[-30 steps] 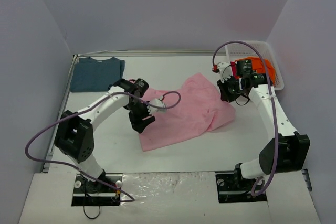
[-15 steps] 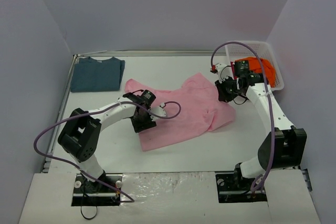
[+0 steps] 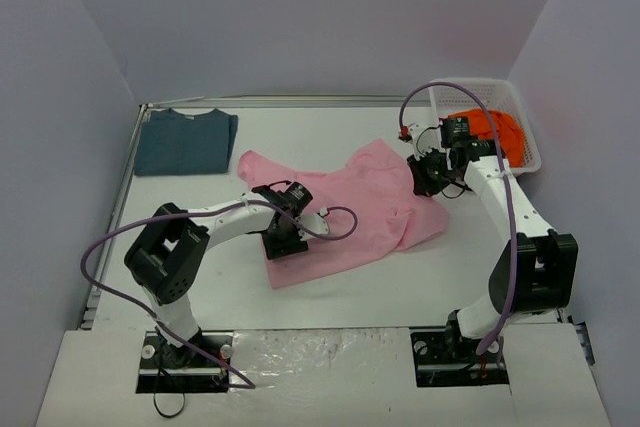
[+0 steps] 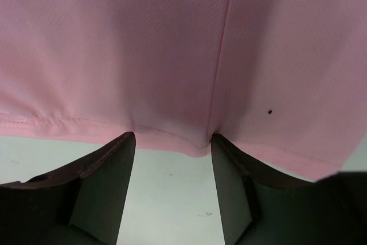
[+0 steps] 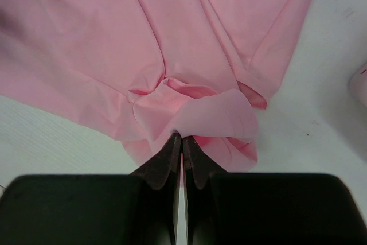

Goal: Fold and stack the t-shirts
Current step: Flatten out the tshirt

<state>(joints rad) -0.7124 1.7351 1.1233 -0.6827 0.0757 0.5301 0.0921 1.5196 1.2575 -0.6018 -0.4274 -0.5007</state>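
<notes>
Right wrist view shows the right gripper (image 5: pixel 182 137) shut and empty above the pink t-shirt (image 5: pixel 189 44), which lies spread on the table (image 3: pixel 430 282). The left gripper (image 4: pixel 172 137) stands parted at its hem.

Light's soft and even from overhead, pretty bright. Top view is crisp, and the arms (image 3: pixel 225 215) leave only faint shadows on the bench (image 3: pixel 420 287). Wrist views are softer: the dark jaws up close are blurry, and the pink shirt (image 4: pixel 172 55) looks dull and shaded.
</notes>
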